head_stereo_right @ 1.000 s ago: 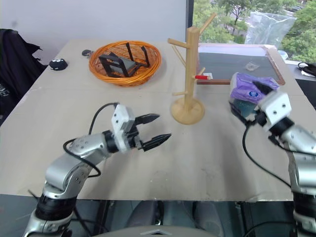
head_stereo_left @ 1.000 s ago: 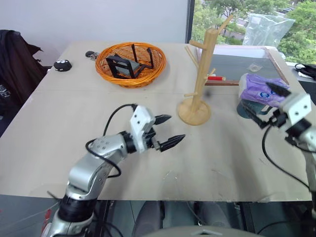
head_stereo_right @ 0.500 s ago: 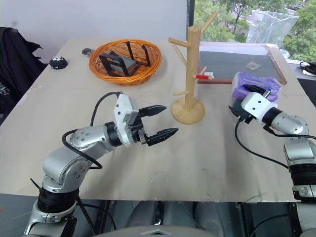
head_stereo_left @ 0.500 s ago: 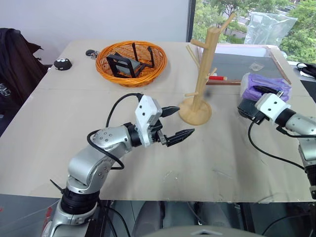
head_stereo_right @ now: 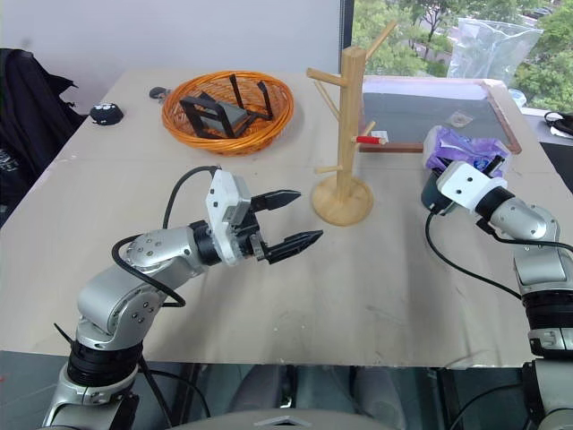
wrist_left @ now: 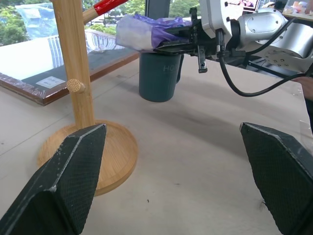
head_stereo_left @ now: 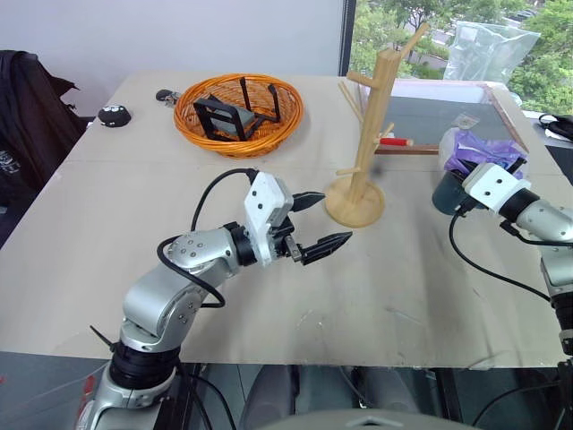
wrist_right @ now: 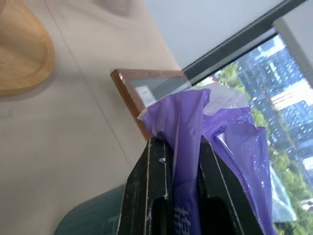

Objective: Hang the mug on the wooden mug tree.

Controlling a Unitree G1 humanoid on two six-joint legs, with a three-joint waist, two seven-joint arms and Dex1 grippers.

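1. The right gripper [wrist_right: 175, 161] stood open and raised near the right edge of the table 1 second ago; it has since come down and reached in toward the purple tissue pack [head_stereo_right: 466, 148], and its 2 fingers have now closed on the pack's near end.
2. The purple tissue pack, which lay sprawled over the mug [head_stereo_left: 448, 193], is now bunched up in the right gripper's fingers, so more of the mug's teal wall shows.
3. The left gripper [head_stereo_left: 315, 224] has moved right, closer to the wooden mug tree [head_stereo_left: 363, 134].
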